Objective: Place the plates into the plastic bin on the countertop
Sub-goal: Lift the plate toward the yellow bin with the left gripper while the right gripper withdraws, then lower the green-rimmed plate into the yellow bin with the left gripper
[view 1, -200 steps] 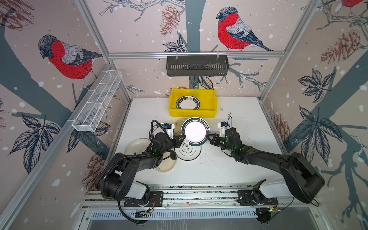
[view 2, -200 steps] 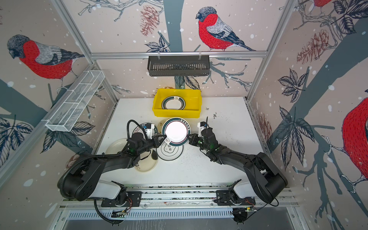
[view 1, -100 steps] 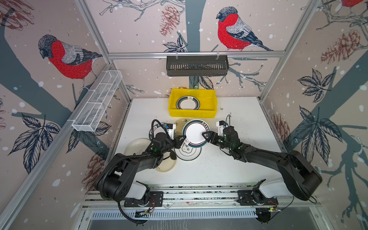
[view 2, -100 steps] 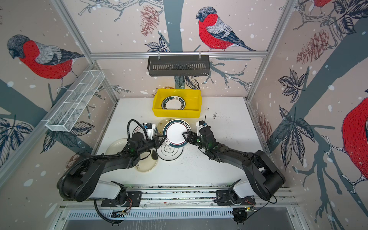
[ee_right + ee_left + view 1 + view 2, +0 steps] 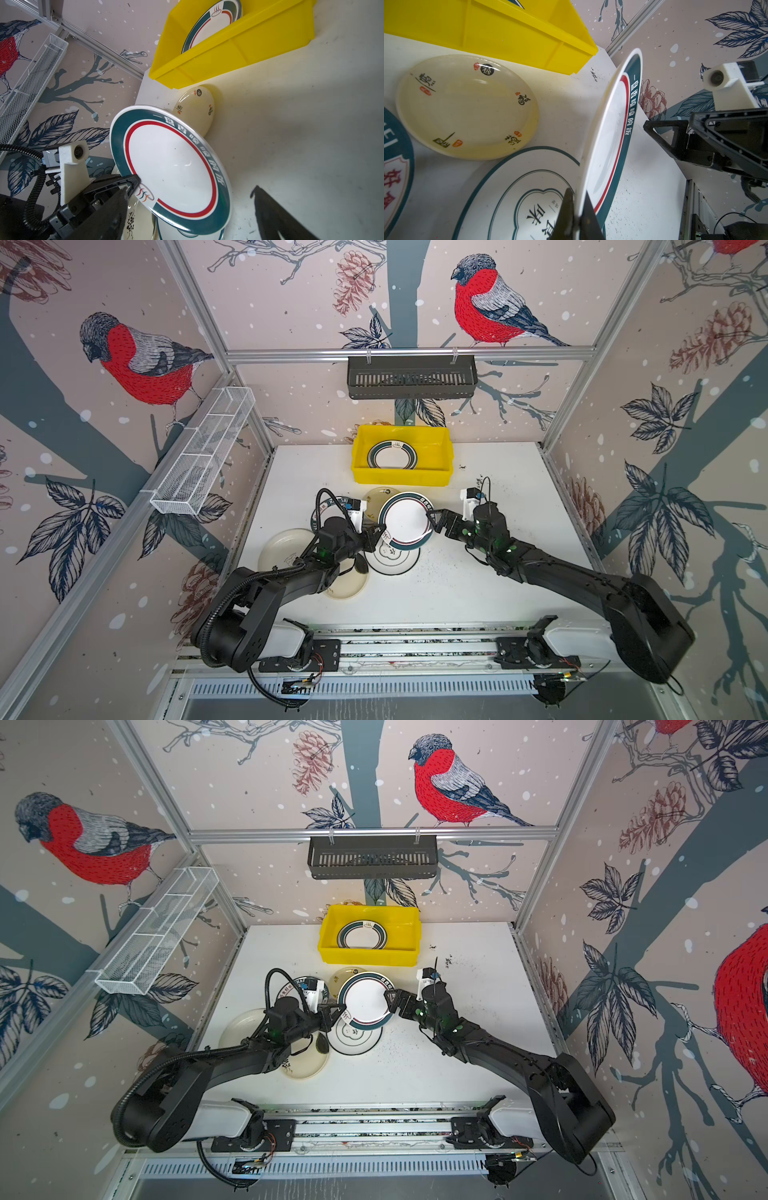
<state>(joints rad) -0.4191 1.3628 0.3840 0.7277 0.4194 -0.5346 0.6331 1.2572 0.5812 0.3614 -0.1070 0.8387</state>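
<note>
My left gripper (image 5: 380, 531) (image 5: 578, 199) is shut on the rim of a white plate with a teal and red band (image 5: 405, 520) (image 5: 365, 1002) (image 5: 172, 170), holding it tilted above the other plates. At that plate's opposite edge my right gripper (image 5: 432, 521) (image 5: 190, 190) stands open, jaws wide on either side of the rim. The yellow plastic bin (image 5: 401, 479) (image 5: 365, 957) sits at the back of the countertop (image 5: 478, 593) with one teal-rimmed plate (image 5: 392, 455) inside. A white plate with teal outlines (image 5: 392, 562) (image 5: 512, 187) lies under the held one. A yellowish plate (image 5: 376, 499) (image 5: 467, 106) lies before the bin.
More plates lie at the left: a teal-rimmed one (image 5: 328, 510), a cream one (image 5: 282, 547) and a yellowish one (image 5: 347, 587) partly under my left arm. A dark slotted basket (image 5: 411, 377) hangs on the back wall, a white wire tray (image 5: 203, 456) on the left wall.
My right gripper's jaws have gone from shut to wide open beside the held plate's edge. The plate has stayed in the left gripper, hardly moved.
</note>
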